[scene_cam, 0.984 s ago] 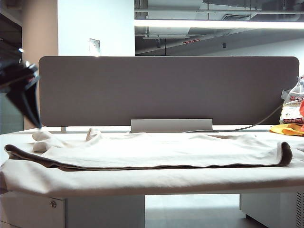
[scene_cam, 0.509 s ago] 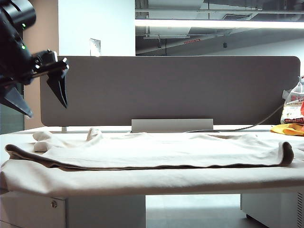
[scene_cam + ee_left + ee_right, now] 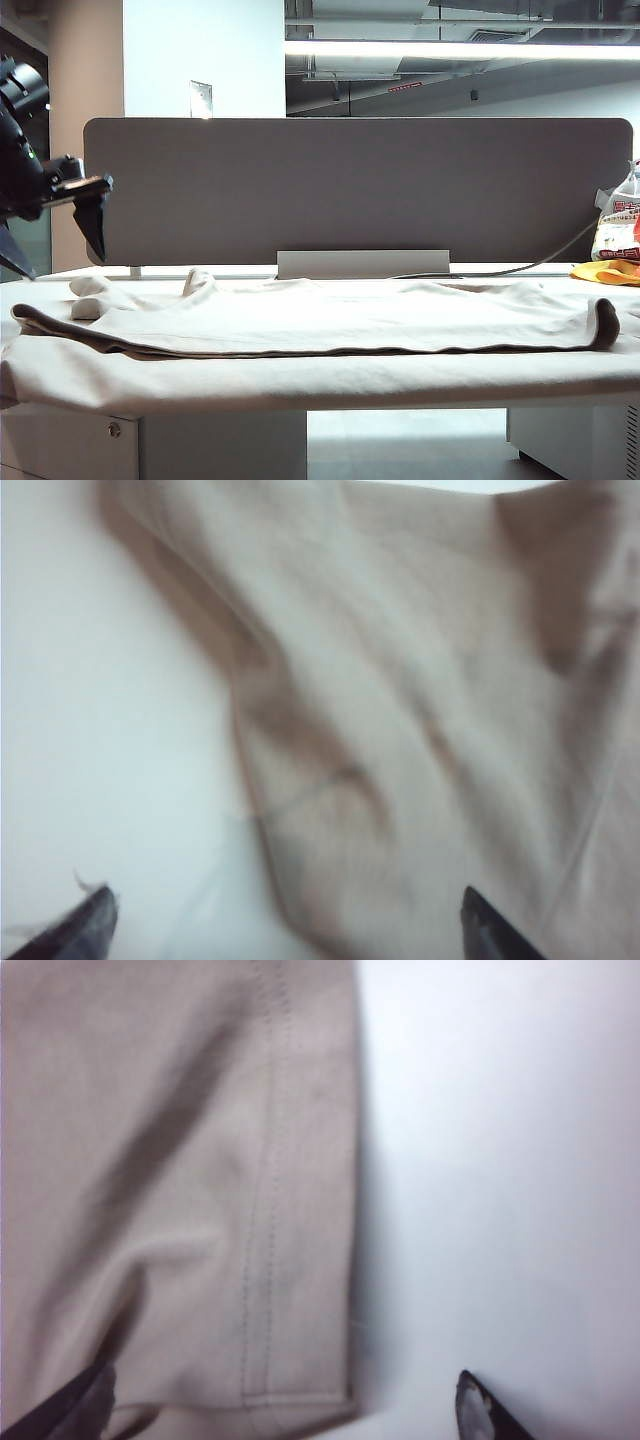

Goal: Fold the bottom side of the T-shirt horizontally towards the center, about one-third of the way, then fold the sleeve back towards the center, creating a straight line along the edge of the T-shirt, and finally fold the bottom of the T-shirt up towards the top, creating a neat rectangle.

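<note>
The beige T-shirt lies flat across nearly the whole table, with a long fold line running along its front. At the far left my left gripper hangs open above the shirt's left end. In the left wrist view the left gripper stands wide apart over wrinkled shirt fabric and white table. The right gripper is open over a stitched hem edge of the T-shirt, one finger over cloth and the other over bare table. The exterior view does not show the right gripper.
A grey partition panel stands along the table's back, with a white bracket at its foot. A yellow cloth and a plastic bag sit at the back right. A cable runs there too.
The left gripper swung in at the far left, then sank and drew back leftward toward the shirt's left end. The T-shirt has not moved.
</note>
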{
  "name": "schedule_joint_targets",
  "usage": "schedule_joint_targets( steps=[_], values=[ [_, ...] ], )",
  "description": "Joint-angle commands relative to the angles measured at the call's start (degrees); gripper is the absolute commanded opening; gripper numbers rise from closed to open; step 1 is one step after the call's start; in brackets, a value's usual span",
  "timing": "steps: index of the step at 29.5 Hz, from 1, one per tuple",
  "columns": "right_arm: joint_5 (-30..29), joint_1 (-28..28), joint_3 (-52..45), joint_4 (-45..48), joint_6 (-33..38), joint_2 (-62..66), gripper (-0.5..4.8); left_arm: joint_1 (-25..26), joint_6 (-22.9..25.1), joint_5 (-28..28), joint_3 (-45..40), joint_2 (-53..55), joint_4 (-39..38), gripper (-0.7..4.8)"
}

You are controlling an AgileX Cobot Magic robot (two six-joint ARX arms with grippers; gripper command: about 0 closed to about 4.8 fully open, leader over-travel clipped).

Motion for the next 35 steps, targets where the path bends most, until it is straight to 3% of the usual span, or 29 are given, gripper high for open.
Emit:
schedule_joint_targets(
  steps=[1,11,19,22,27,29,35],
  values=[
    [0.1,0.0,1.6,1.1,-0.3,1.2,4.31,-0.1,0.9,0.5,3.1,2.5,-0.2,4.43],
    [1.2,0.0,4.4,2.4,-0.3,4.6,4.31,-0.4,0.7,0.9,12.9,11.7,-3.3,4.3],
    [1.1,0.0,4.5,2.9,-0.1,7.2,4.31,-1.9,0.7,1.8,15.4,16.1,-3.7,4.21],
    [0.9,0.1,4.5,2.8,0.0,8.0,4.16,-2.4,0.9,2.0,15.4,16.7,-3.7,3.42],
    [0.7,0.9,4.5,2.1,-0.2,8.4,1.68,-3.4,1.1,1.9,15.4,17.0,-3.8,2.12],
    [-0.4,1.4,4.5,2.5,-0.2,8.4,1.33,-3.3,1.1,1.9,15.4,17.0,-3.9,1.46],
    [-3.1,2.8,4.5,4.0,-0.2,8.5,-0.08,-3.7,1.2,2.9,15.4,17.0,-3.4,0.4]
  ],
)
